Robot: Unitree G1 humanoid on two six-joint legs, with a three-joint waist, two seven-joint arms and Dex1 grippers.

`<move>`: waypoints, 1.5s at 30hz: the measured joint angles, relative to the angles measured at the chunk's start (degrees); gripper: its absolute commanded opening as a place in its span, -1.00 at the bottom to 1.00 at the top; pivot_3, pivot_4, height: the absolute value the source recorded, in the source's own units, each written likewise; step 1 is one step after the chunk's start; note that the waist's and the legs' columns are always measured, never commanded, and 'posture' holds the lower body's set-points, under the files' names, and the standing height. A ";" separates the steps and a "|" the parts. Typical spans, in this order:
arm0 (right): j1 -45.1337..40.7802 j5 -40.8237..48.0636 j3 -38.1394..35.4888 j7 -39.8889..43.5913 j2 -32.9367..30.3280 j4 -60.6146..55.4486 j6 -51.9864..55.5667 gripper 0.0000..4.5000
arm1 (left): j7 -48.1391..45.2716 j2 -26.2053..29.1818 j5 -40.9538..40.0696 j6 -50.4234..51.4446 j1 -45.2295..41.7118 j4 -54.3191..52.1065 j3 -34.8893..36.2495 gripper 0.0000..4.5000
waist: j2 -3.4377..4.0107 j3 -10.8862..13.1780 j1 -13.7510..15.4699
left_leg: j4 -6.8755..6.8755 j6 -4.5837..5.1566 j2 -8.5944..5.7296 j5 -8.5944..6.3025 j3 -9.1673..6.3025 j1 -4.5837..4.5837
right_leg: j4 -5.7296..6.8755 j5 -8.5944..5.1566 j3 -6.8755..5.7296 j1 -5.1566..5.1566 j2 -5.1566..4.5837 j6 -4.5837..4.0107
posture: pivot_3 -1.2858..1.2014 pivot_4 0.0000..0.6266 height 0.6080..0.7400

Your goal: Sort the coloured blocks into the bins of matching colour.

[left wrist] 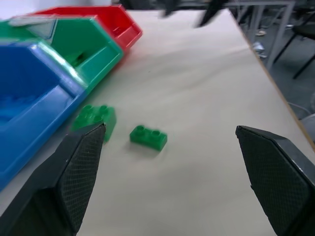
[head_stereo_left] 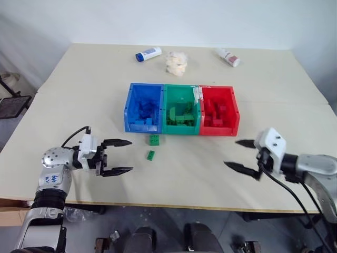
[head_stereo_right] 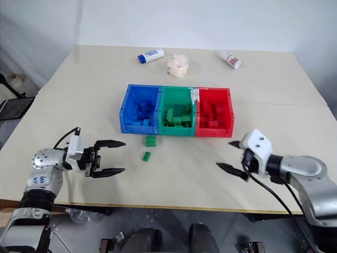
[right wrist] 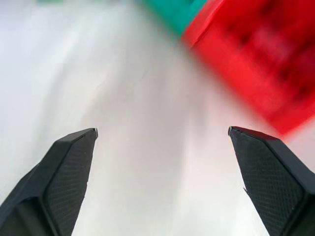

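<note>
- Two small green studded plastic bricks, a bigger one [head_stereo_left: 154, 139] and a smaller one [head_stereo_left: 150, 155], are lying on the table [head_stereo_left: 79, 95] just in front of the blue square plastic bin [head_stereo_left: 181, 110].
- The left end effector [head_stereo_left: 122, 156] is hanging nearby, fingers wide apart (holding nothing).
- The right end effector [head_stereo_left: 238, 155] is gaping empty too.
- Next job, I think: grabbing a green brick and dropping it in the green bin.

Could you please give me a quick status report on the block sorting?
Left gripper and right gripper open, empty. Two small green studded plastic bricks loose before blue plastic bin. Nothing blocking.
</note>
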 measured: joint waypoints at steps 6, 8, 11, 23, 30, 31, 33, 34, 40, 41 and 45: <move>1.86 1.71 -2.52 4.52 -1.67 0.02 -2.98 0.98 | 2.62 2.06 0.47 -0.26 5.26 -2.62 4.31 1.00 | 0.00 0.00 -0.67 | 0.03 -0.01 0.06 0.00 0.00 0.08 | -0.09 0.00 0.05 0.03 0.00 0.00 | 0.03 -0.52 1.00; 0.03 2.35 -2.00 4.79 -1.53 0.26 -3.66 0.98 | 4.34 2.26 0.47 -0.09 7.72 -5.57 5.57 1.00 | 0.00 0.00 -0.68 | 0.04 -0.01 0.06 0.00 0.00 0.08 | -0.09 0.00 0.05 0.02 -0.01 0.00 | 0.03 -0.52 1.00; -3.31 3.08 -0.43 5.58 -0.74 1.16 -4.69 0.98 | 8.49 2.27 0.82 0.43 12.40 -10.49 7.25 1.00 | 0.00 0.00 -0.58 | 0.02 -0.01 0.08 0.01 0.00 0.08 | -0.11 0.00 0.05 0.02 -0.01 0.00 | 0.03 -0.52 1.00; -10.92 3.34 7.81 8.23 3.09 7.85 -7.80 0.98 | 35.55 -8.90 11.43 9.90 26.32 -37.69 1.98 1.00 | 0.01 0.01 0.84 | -0.01 0.02 0.03 -0.02 0.00 0.06 | -0.25 0.00 0.09 0.05 -0.03 0.00 | 0.03 -0.52 1.00; -13.16 2.77 10.43 8.59 4.07 9.98 -8.98 0.98 | 50.86 -13.47 23.80 22.13 27.37 -46.92 -6.07 1.00 | 0.01 0.01 0.82 | -0.02 0.02 0.02 -0.02 0.00 0.07 | -0.27 0.01 0.08 0.05 -0.01 0.02 | 0.03 -0.52 1.00; -13.23 2.71 10.73 8.62 4.07 10.29 -9.09 0.98 | 52.38 -14.22 24.98 23.24 27.11 -47.31 -6.86 1.00 | 0.02 0.01 0.85 | -0.01 0.02 0.02 -0.02 0.01 0.08 | -0.26 0.01 0.08 0.06 -0.02 0.02 | 0.03 -0.52 1.00; -13.37 2.61 11.25 8.69 4.24 10.86 -9.39 0.98 | 54.62 -15.00 26.77 25.40 26.50 -48.66 -8.55 1.00 | 0.02 0.01 0.98 | 0.00 0.02 0.01 -0.02 0.01 0.08 | -0.27 0.01 0.08 0.07 -0.02 0.02 | 0.03 -0.52 1.00; -13.53 2.61 11.25 8.71 4.33 11.05 -9.67 0.98 | 55.19 -14.96 27.33 26.50 26.15 -49.18 -9.17 1.00 | 0.03 0.00 1.02 | 0.00 0.02 0.01 -0.02 0.01 0.08 | -0.27 0.01 0.08 0.07 -0.02 0.02 | 0.03 -0.52 1.00; -13.92 2.23 11.24 8.70 4.33 11.42 -10.08 1.00 | 56.42 -13.83 29.88 32.45 24.31 -52.23 -12.70 0.45 | 0.07 -0.03 1.53 | 0.00 0.02 0.00 -0.02 0.01 0.12 | -0.32 0.01 0.08 0.15 -0.03 0.02 | 0.03 -0.52 1.00; -13.92 2.23 11.22 8.70 4.33 11.42 -10.09 1.00 | 56.46 -13.66 30.28 32.78 24.08 -52.41 -13.23 0.30 | 0.08 -0.03 1.59 | 0.00 0.02 0.01 -0.02 0.01 0.13 | -0.33 0.01 0.08 0.16 -0.03 0.02 | 0.03 -0.52 1.00; -13.59 2.27 11.01 8.69 4.33 11.41 -10.09 1.00 | 57.38 -13.08 31.70 34.32 22.68 -52.56 -14.26 -0.23 | 0.09 -0.04 1.69 | 0.01 0.01 0.02 -0.01 0.01 0.18 | -0.35 0.01 0.07 0.24 -0.02 0.02 | 0.03 -0.52 1.00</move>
